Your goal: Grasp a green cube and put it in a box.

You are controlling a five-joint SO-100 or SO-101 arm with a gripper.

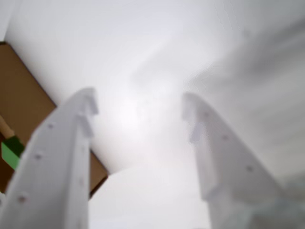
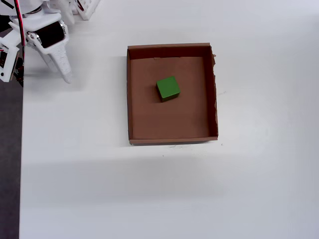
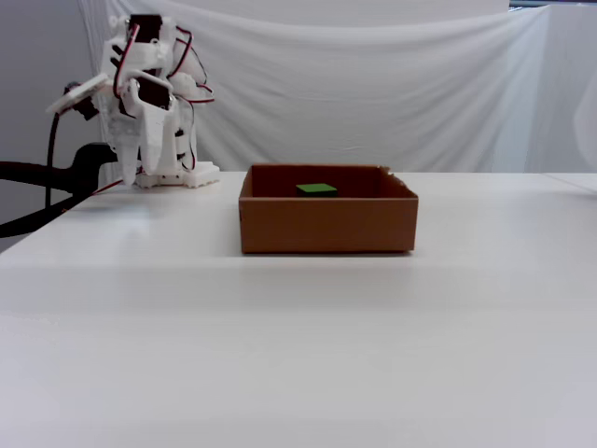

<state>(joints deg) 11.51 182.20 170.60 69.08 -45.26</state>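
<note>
- One green cube (image 2: 168, 88) lies on the floor of the box (image 2: 172, 140) in the overhead view, a little toward 11 o'clock from the box's centre and clear of all four walls.
- From the fixed view only the cube's top face (image 3: 317, 189) shows above the front wall of the box (image 3: 326, 224).
- The box is a shallow brown cardboard tray without a lid; in the overhead view its wall at 3 o'clock has a ragged edge.
- It stands on a white table (image 2: 159, 194), and a white cloth backdrop (image 3: 373, 84) hangs behind in the fixed view.
- The gripper (image 1: 138, 114) is spread wide in the wrist view, both white fingers apart with nothing between them, only blurred white table beyond.
- In that wrist view a corner of the box (image 1: 24, 95) and a sliver of the cube (image 1: 11, 151) show at 9 o'clock, behind one finger.
- Seen from overhead, the white arm (image 2: 42, 35) sits at 10 o'clock from the box, well apart from it, its gripper (image 2: 64, 74) pointing down over bare table.
</note>
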